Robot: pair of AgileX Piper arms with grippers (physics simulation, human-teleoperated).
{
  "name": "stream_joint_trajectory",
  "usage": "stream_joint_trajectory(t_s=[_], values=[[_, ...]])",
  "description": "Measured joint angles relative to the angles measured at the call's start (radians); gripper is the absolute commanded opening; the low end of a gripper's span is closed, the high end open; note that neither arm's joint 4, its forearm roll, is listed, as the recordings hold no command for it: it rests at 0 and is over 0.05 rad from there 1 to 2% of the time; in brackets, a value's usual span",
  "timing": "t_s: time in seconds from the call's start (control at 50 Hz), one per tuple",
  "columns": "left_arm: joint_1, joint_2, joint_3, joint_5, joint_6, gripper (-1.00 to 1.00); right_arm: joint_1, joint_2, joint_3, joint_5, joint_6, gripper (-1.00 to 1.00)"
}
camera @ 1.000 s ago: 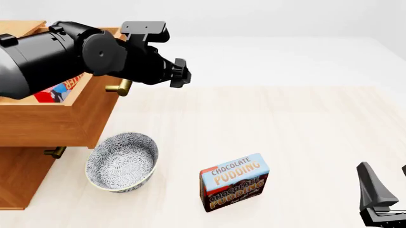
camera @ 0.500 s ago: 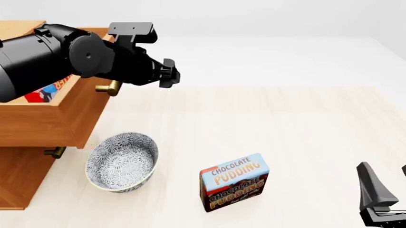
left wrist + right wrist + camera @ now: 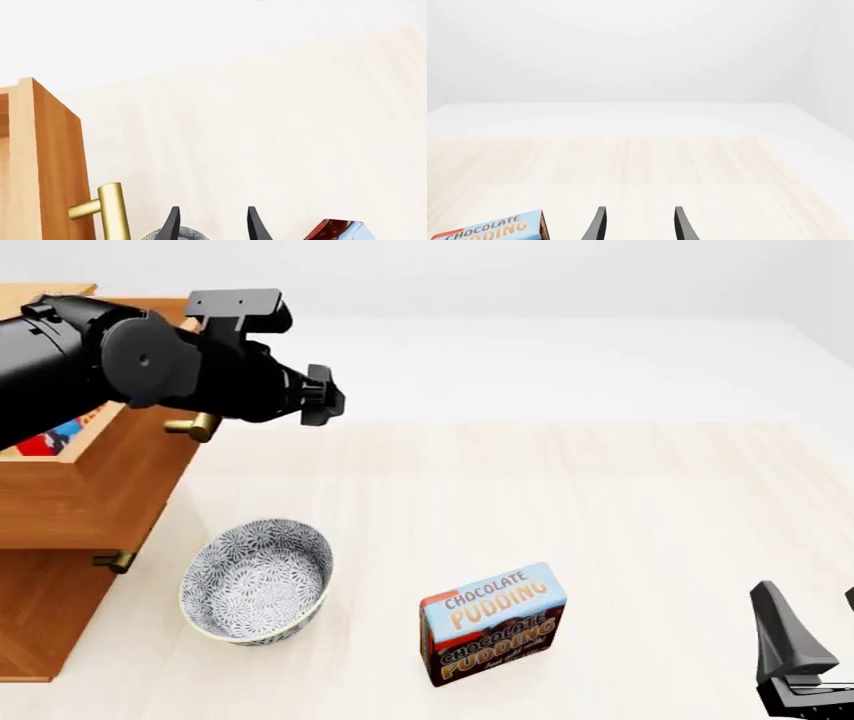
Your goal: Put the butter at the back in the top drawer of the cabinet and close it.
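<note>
- Nearest to where I stood, the right gripper (image 3: pixel 798 660) hung low at the table's right corner, jaws spread and holding nothing, well apart from everything else.
- A little further in stood the Chocolate Pudding box (image 3: pixel 493 623), upright, and to its left the patterned bowl (image 3: pixel 256 580); neither belongs to the job.
- Beyond the bowl the cabinet (image 3: pixel 47 610) stood at the left edge, with the top drawer (image 3: pixel 94 502) jutting out open above a lower handle (image 3: pixel 115 561).
- Inside that drawer a sliver of the butter (image 3: pixel 54 437) showed red and blue behind the arm; I could not tell how it lay, most of it being hidden.
- The left gripper (image 3: pixel 211 225) hovered just beside the brass handle (image 3: pixel 192 426), on the table side of it, jaws spread and empty.
- The butter seemed stowed, so closing looked to be the step in hand.
- The next move called for pressing the drawer front squarely towards the cabinet until flush, without catching a finger on the handle.
</note>
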Motion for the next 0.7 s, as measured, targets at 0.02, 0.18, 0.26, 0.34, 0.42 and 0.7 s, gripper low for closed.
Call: stream_joint_trajectory(t_s=[0.02,0.18,0.26,0.34,0.42,0.7], values=[[0.004,-0.003,0.003,0.000,0.000,1.00,0.000,0.000,0.000,0.000,0.000,1.00],[0.036,-0.030,0.034,-0.004,0.003,1.00,0.000,0.000,0.000,0.000,0.000,1.00],[0.053,-0.044,0.050,-0.006,0.004,1.00,0.000,0.000,0.000,0.000,0.000,1.00],[0.071,-0.058,0.066,-0.007,0.004,1.00,0.000,0.000,0.000,0.000,0.000,1.00],[0.089,-0.074,0.081,-0.007,0.003,1.00,0.000,0.000,0.000,0.000,0.000,1.00],[0.154,-0.125,0.136,-0.011,0.002,1.00,0.000,0.000,0.000,0.000,0.000,1.00]])
